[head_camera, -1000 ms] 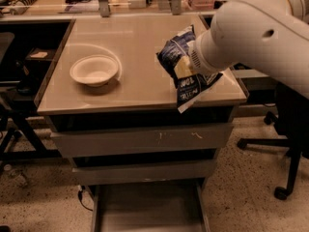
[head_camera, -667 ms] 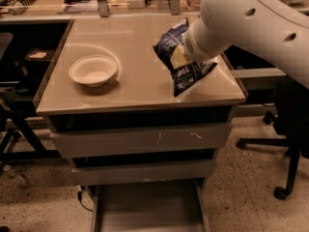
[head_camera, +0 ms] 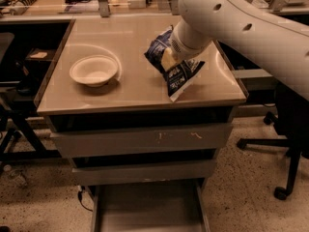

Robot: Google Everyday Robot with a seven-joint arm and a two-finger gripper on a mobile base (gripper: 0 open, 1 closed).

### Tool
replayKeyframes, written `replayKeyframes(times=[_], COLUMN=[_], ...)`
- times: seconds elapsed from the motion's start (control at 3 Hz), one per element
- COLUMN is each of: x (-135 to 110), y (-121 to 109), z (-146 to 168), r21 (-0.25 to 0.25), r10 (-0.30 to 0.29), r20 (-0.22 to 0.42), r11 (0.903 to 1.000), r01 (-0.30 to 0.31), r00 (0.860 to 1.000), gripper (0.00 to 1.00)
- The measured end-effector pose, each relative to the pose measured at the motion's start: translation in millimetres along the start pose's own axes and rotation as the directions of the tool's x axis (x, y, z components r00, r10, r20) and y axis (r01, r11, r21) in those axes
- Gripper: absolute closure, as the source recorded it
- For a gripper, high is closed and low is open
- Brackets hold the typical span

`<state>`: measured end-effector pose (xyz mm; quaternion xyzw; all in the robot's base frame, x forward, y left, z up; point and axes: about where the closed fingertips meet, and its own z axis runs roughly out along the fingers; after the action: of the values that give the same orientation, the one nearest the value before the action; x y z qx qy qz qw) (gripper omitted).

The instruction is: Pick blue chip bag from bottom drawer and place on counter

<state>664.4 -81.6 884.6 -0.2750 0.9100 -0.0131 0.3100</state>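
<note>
Broadly, the counter [head_camera: 120, 88] takes up the middle of the view, a glossy beige top with a thin dark rim. The robot's white arm [head_camera: 241, 28] reaches in from the upper right and slants down over the counter's right half.

Below the top sit two closed grey drawer fronts. The upper drawer front [head_camera: 96, 141] has scratches near its middle, and the lower drawer front [head_camera: 145, 172] is plain. Under them the bottom drawer [head_camera: 145, 211] is pulled out toward the camera, a shallow grey tray with low side walls, and its floor is bare where it shows.

Behind the counter runs a long bench [head_camera: 58, 6] with metal posts and assorted clutter. To the right, on the speckled floor [head_camera: 38, 197], stands a dark office chair [head_camera: 291, 163] with wheeled legs.

A pale round bowl [head_camera: 94, 70] rests upright on the left half of the counter, well apart from the arm.

The blue chip bag [head_camera: 179, 74] is over the right half of the counter, tilted, with its top end up by the wrist and its white-patched lower end pointing down toward the front edge. The lowest corner is at or just above the surface, and I cannot tell whether it touches.

The gripper [head_camera: 169, 61] is at the end of the arm, above the counter and right of the bowl. It is clamped on the upper part of the bag, with one pale finger [head_camera: 167, 62] lying across the blue foil.
</note>
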Motion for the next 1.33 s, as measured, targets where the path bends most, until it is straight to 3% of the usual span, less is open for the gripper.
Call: replayKeyframes(times=[0.67,1.0,1.33], x=[9,9,9], y=[26,26,26], z=[28,28,28], r21=[-0.072,-0.073,-0.073], r10=[-0.065,-0.065,-0.065], r20=[-0.048,-0.048,-0.048], r11=[0.9955,0.9954,0.9954], r01=[0.061,0.062,0.062], r00=[0.997,0.997,0.997], gripper=[1.00,1.00,0.81])
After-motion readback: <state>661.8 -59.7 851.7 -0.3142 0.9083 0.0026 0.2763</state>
